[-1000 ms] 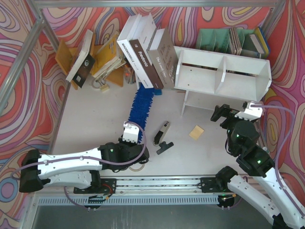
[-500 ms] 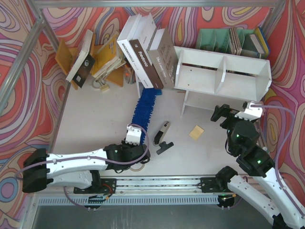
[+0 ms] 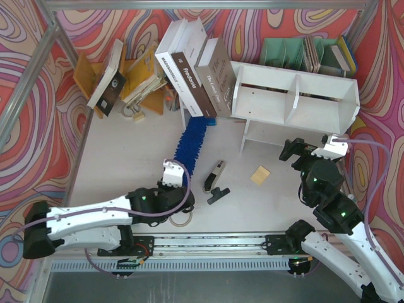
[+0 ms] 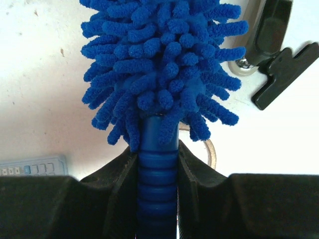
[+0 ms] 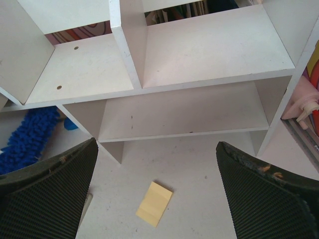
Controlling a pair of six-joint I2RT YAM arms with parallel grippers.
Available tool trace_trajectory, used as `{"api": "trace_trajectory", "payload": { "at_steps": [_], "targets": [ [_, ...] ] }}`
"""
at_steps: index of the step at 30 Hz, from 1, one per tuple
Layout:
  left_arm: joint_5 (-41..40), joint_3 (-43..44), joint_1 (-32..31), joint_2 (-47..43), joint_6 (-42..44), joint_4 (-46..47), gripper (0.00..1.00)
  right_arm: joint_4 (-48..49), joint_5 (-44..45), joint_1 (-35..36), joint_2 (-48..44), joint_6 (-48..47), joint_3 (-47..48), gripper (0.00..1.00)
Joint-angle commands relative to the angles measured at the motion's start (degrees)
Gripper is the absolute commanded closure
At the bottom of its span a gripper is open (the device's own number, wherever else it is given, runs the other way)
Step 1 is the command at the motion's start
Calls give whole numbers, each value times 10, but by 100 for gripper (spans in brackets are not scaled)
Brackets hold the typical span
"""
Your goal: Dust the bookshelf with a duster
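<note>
Currently my left gripper (image 4: 158,162) is clamped on the duster (image 4: 159,64) at its ribbed handle, just below the fluffy head, presumably so the strands are free to sweep. The duster is held over the table (image 3: 126,145), its tip near the leaning books (image 3: 189,69), beside the bookshelf (image 3: 297,95) but not on it. My right gripper (image 5: 157,169) hangs wide open and empty, facing the lower tier. The left wrist view confirms the grip; the overhead and right wrist views show the gap to the shelf.
</note>
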Motion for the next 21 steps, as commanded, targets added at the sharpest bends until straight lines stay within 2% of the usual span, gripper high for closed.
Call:
{"api": "trace_trajectory", "payload": {
  "at_steps": [1, 8, 21],
  "targets": [
    [-77, 25, 4, -64, 18, -28, 100, -2, 4, -1, -4, 3, 0, 10],
    [-84, 15, 4, -119, 57, -6, 100, -1, 3, -1, -5, 2, -1, 10],
    [-28, -35, 4, 3, -31, 14, 100, 0, 0, -1, 2, 1, -1, 10]
  ]
}}
